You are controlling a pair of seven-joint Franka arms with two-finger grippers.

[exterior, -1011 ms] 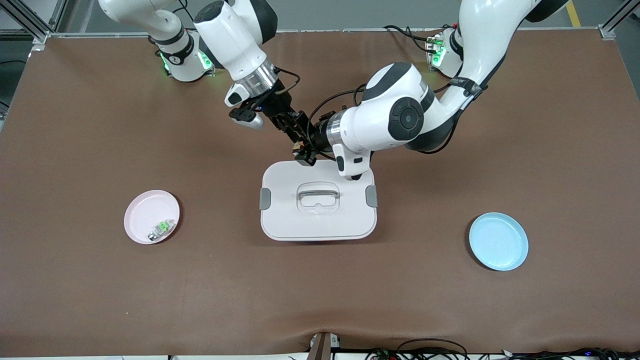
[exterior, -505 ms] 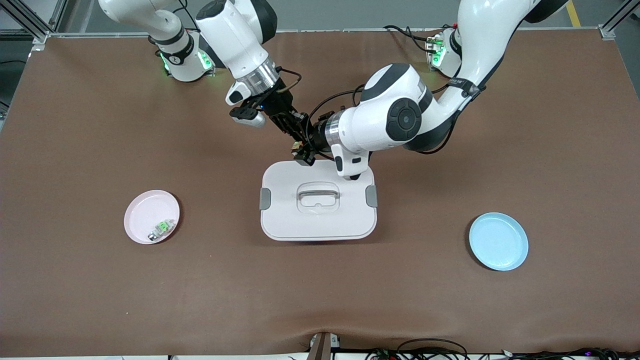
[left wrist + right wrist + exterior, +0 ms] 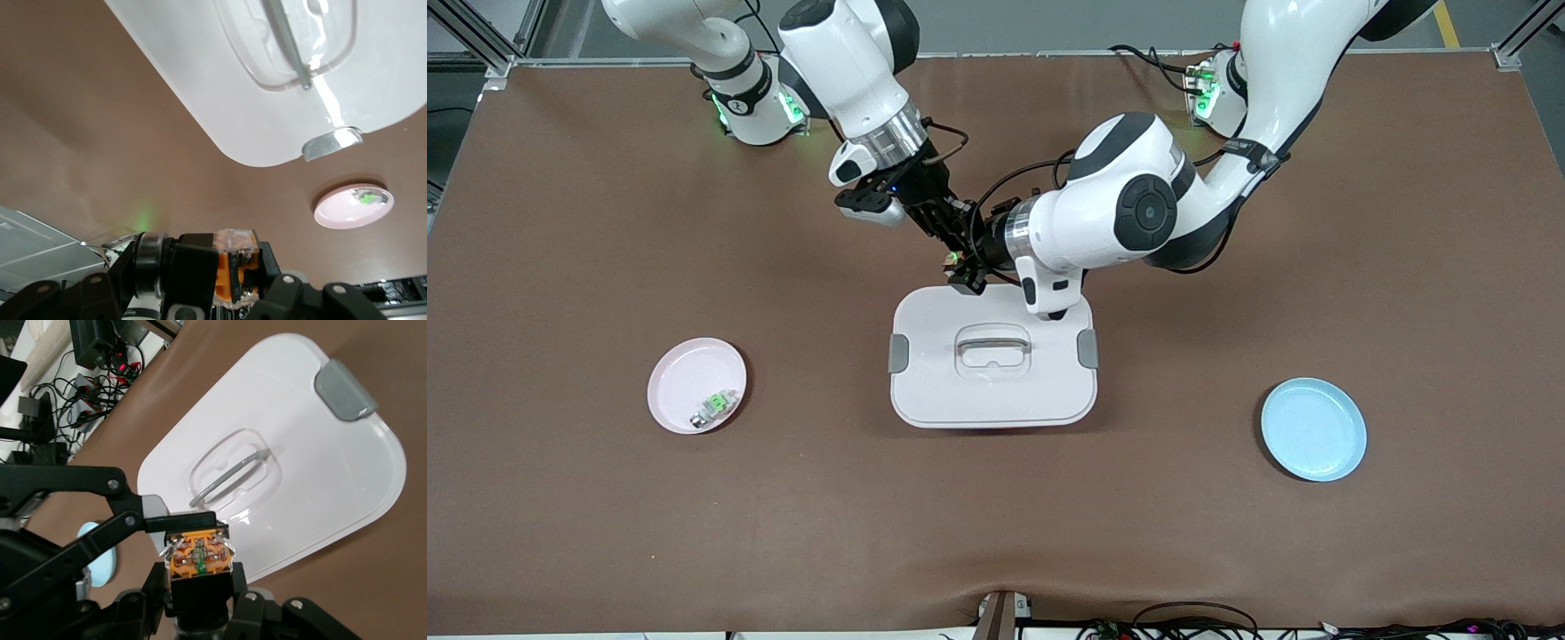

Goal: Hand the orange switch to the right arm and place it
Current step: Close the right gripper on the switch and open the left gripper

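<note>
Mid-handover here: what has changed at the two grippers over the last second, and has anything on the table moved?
The right gripper has closed onto the tiny black-and-orange switch above the white lidded box's edge nearest the robots. The left gripper is still at the switch; whether it has let go cannot be told. Both arms barely shifted. Box, pink plate with its green-and-white component, and blue plate stayed put.

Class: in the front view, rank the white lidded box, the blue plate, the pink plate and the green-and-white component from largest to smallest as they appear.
1. White lidded box.
2 and 3. Blue plate and pink plate look about alike; I won't rank them.
4. Green-and-white component, on the pink plate, clearly smallest.
</note>
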